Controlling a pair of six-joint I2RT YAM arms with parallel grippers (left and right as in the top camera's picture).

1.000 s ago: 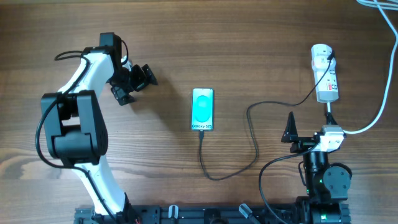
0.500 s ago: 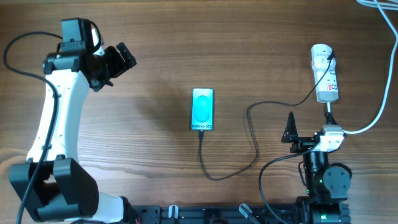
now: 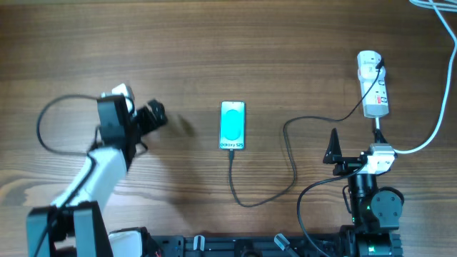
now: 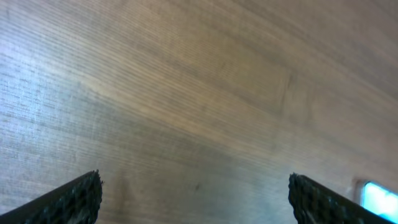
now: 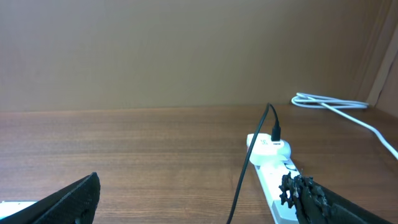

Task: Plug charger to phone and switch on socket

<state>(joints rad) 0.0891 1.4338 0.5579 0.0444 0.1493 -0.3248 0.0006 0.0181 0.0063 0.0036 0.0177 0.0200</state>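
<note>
Overhead view: phone (image 3: 233,126) lies flat near the middle of the counter (image 3: 214,50), teal screen up, white text band at the end nearer the robot. Charger (image 3: 288,153) meets that near end of the phone; whether the tip is fully seated cannot be told at this size. From there the black cable drops toward the robot, loops to the right, climbs, then runs right and up to the black plug in the socket (image 3: 373,84). Socket sits at the far right of the counter, long axis pointing away from the robot, small red markings on its face; switch position not readable. A thicker white cable (image 3: 428,135) curves along the right edge, beside the socket. Left gripper (image 3: 153,116) is to the left of the phone, apart from it, jaws spread wide and holding nothing; in the left wrist view both finger pads (image 4: 74,199) frame bare wood, with a sliver of the phone's screen (image 4: 380,199) at the lower right edge. Right gripper (image 3: 357,153) is just on the robot's side of the socket, jaws likewise wide apart and empty; its wrist view shows the socket (image 5: 273,162) and the charger lead (image 5: 245,174) ahead of the fingers, untouched.
</note>
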